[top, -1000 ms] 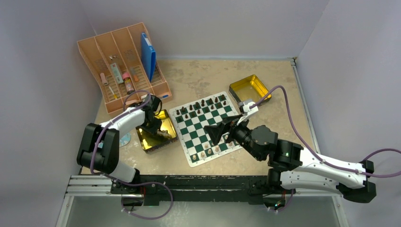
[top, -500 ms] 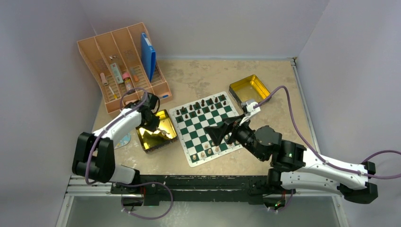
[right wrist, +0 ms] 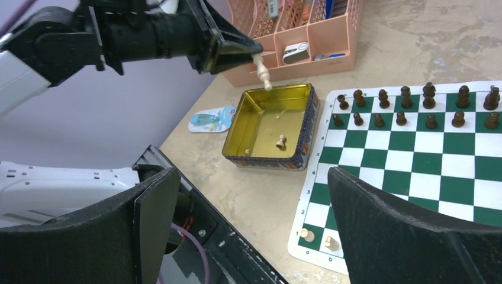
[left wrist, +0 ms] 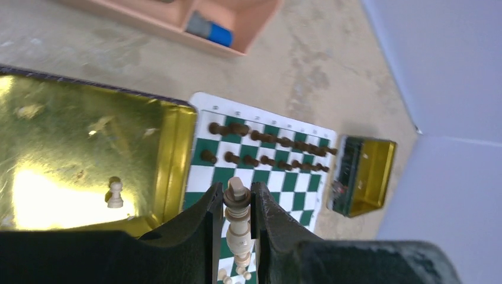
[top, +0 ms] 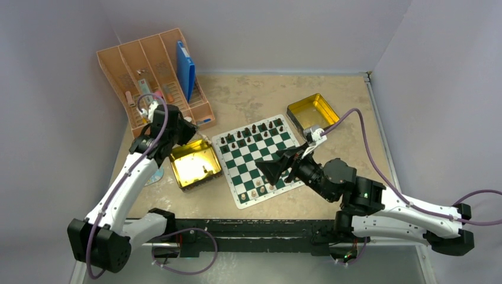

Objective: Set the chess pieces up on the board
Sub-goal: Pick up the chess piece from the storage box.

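Tan chess pieces (top: 253, 193) fill few near squares of the board (top: 248, 157); a pawn (right wrist: 281, 141) lies in the left tin (right wrist: 237, 127), the left gripper (left wrist: 235, 204) clamps a tall piece (left wrist: 238, 228), and the right gripper (right wrist: 248, 195) gapes empty.

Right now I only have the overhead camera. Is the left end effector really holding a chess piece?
Observer: Yes. The left wrist camera shows the left end effector shut on a tall tan chess piece, held at a downward slant.
Operator: What's left in the tin beside it?
Observer: I see just one tan pawn, lying on its side on the floor of the tin.
Operator: And the right end effector?
Observer: Its own camera shows the right end effector wide open with nothing between its fingers.
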Tool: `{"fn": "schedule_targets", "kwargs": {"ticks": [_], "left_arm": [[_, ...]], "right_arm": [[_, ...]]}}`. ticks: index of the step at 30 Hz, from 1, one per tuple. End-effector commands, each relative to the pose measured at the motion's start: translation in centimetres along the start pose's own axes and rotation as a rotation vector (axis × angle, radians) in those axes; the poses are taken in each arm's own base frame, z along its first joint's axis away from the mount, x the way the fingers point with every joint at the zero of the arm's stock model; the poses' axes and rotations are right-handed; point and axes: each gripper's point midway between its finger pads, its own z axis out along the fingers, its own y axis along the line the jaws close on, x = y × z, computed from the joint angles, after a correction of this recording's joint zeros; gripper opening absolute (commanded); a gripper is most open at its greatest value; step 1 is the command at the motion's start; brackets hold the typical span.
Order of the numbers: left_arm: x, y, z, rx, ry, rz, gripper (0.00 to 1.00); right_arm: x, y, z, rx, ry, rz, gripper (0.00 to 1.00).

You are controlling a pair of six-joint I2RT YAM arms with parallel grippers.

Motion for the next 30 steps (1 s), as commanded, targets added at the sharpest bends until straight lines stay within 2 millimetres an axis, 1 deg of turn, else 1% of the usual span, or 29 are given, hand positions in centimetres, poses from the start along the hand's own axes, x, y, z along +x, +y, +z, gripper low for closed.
{"fn": "schedule_targets", "kwargs": {"ticks": [1,5,8,9,10,11,14,17,19,21,22,23,26,27,28,30], "left_arm": [[-1.1,-4.9,-3.1,0.267,-0.021,0.135,0.00],[-0.2,-6.2,-4.8,0.385,0.017,0.180,0.00],[1.0,-6.3,-6.0,0.426,0.082,0.102,0.00],[1.5,-6.4,-6.3,0.430,0.115,0.061,0.00],[1.9,-6.5,-6.6,0.436,0.143,0.041,0.00],[2.2,-6.5,-6.9,0.437,0.168,0.020,0.00],[2.9,-6.6,-7.6,0.427,0.228,-0.037,0.00],[3.0,-6.7,-8.3,0.409,0.257,-0.068,0.00],[2.8,-6.9,-8.8,0.394,0.266,-0.087,0.00],[2.9,-6.9,-9.2,0.378,0.281,-0.107,0.00],[3.0,-6.9,-9.4,0.375,0.292,-0.115,0.00],[3.2,-6.8,-9.6,0.373,0.304,-0.124,0.00],[3.9,-6.7,-9.9,0.375,0.349,-0.144,0.00],[4.2,-6.8,-10.0,0.384,0.366,-0.146,0.00],[4.5,-6.8,-10.1,0.391,0.385,-0.146,0.00],[5.1,-6.7,-10.2,0.389,0.425,-0.161,0.00]], "right_arm": [[0.0,0.4,0.4,-0.021,-0.028,0.024,0.96],[0.2,1.1,1.4,-0.043,-0.037,0.028,0.96],[0.2,1.2,2.8,-0.037,-0.074,-0.011,0.91],[-0.6,1.5,3.3,-0.046,-0.125,-0.037,0.87],[-1.3,1.3,3.8,-0.034,-0.172,-0.079,0.83],[-2.1,1.1,4.2,-0.023,-0.224,-0.155,0.81],[-2.6,1.2,5.5,-0.035,-0.315,-0.394,0.78],[-1.6,2.0,6.5,-0.109,-0.362,-0.663,0.80],[-0.5,2.8,7.4,-0.162,-0.368,-0.826,0.79],[0.8,3.8,8.2,-0.239,-0.372,-1.016,0.72],[1.4,4.2,8.4,-0.271,-0.380,-1.078,0.69],[1.5,4.4,8.5,-0.278,-0.412,-1.114,0.64],[0.6,5.0,8.7,-0.265,-0.492,-1.136,0.41],[0.6,5.1,9.0,-0.265,-0.493,-1.147,0.37],[0.8,5.2,9.3,-0.269,-0.490,-1.159,0.36],[1.4,5.2,10.1,-0.265,-0.475,-1.185,0.36]]}}
